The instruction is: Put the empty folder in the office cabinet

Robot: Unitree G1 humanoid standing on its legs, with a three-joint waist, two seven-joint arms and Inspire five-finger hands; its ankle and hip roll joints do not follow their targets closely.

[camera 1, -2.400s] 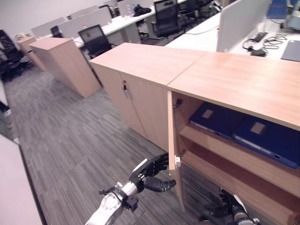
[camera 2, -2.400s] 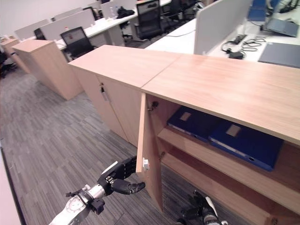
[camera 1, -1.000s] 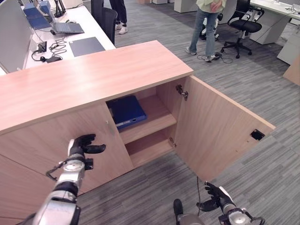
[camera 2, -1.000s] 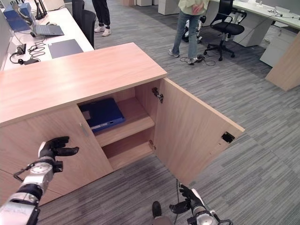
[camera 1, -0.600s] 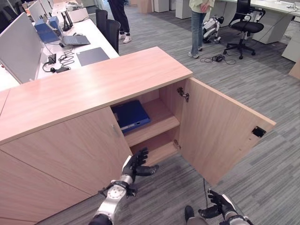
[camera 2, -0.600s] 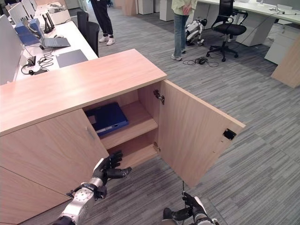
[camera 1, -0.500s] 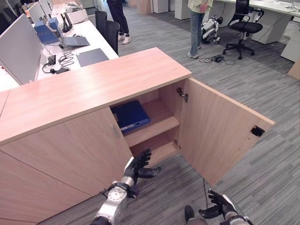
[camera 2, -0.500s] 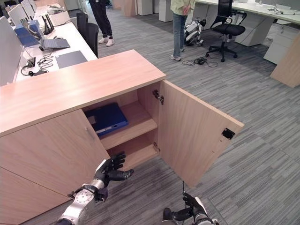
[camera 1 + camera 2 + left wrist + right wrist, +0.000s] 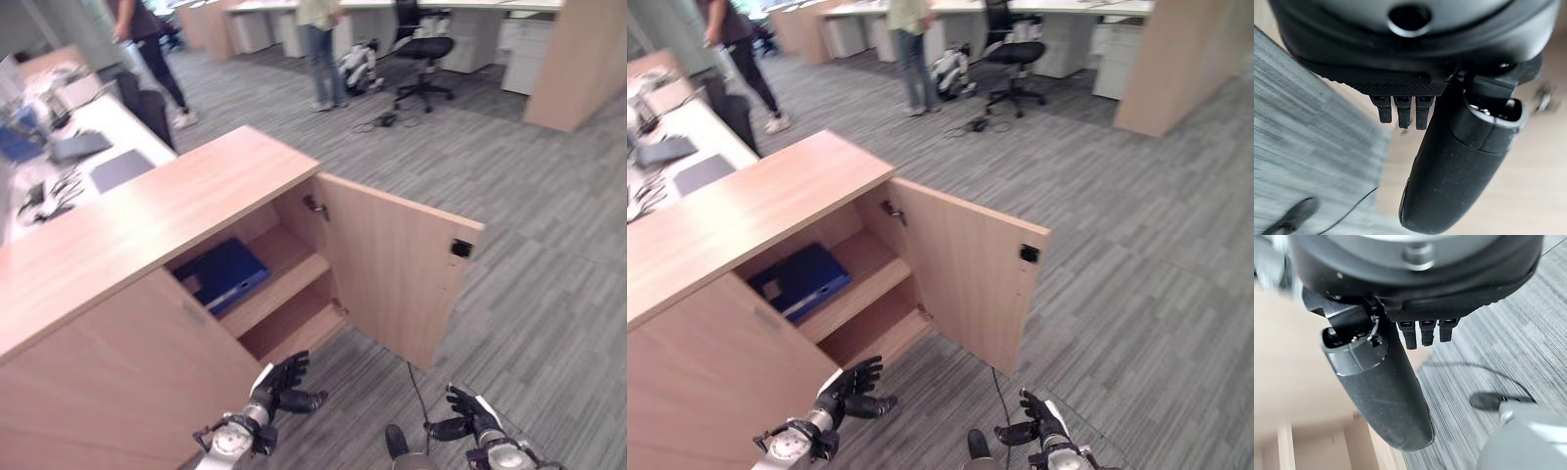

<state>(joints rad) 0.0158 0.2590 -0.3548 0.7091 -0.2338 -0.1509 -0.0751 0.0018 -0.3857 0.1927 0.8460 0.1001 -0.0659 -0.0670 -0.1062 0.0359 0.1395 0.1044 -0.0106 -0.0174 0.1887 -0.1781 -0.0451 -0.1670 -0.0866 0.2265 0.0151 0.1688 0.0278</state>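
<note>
I am looking down at a low wooden office cabinet (image 9: 147,211) on grey striped carpet (image 9: 549,255). Its right-hand door (image 9: 387,269) stands wide open, swung out toward the room, while the door (image 9: 118,382) beside it is closed. Inside the open compartment a blue folder (image 9: 223,276) lies flat on the upper shelf (image 9: 274,284), and a lower shelf (image 9: 294,333) sits beneath it. My left hand (image 9: 279,387) hangs low in front of the closed door, just beside the open compartment, with its fingers spread and relaxed and nothing in them; the left wrist view shows its thumb (image 9: 1457,161) straight and its fingers (image 9: 1403,110) extended. My right hand (image 9: 470,419) hangs low over the carpet, below the open door, likewise loose and holding nothing; the right wrist view shows its thumb (image 9: 1381,387) and fingers (image 9: 1425,333) extended over the carpet. Behind the cabinet is a white desk (image 9: 73,127) with a dark laptop (image 9: 122,168) on it. Farther off, two people (image 9: 318,49) stand near a black office chair (image 9: 426,49).
</note>
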